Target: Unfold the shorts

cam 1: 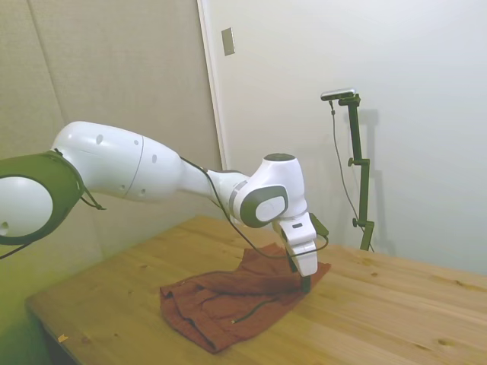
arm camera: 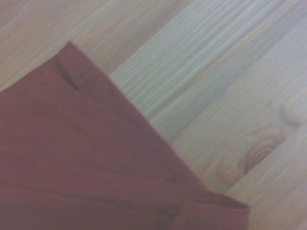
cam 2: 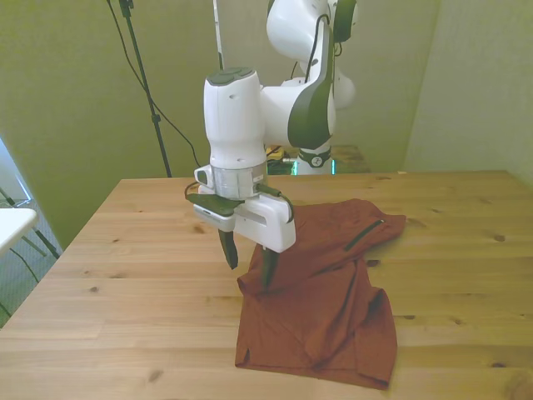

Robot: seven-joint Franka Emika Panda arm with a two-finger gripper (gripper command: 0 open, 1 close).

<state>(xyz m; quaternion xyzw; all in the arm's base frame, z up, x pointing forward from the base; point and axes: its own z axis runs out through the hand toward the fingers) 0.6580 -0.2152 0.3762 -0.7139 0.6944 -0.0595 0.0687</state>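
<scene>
The shorts (cam 2: 321, 292) lie rumpled and partly folded on the wooden tabletop (cam 2: 125, 275). The gripper (cam 2: 247, 265) hangs over their edge, fingers spread apart, one above cloth, one above bare wood.

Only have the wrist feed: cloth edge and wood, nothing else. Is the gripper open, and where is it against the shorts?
Observer: Open. In the front view the gripper straddles the shorts' edge on the front view's left: one finger over bare table, the other over cloth.
Operator: Touching?
Observer: The side view shows the tips down at cloth level; I cannot tell whether they touch.
Operator: Shorts flat?
Observer: No. The front view shows layers lapped over each other and a wrinkled near part.
</scene>
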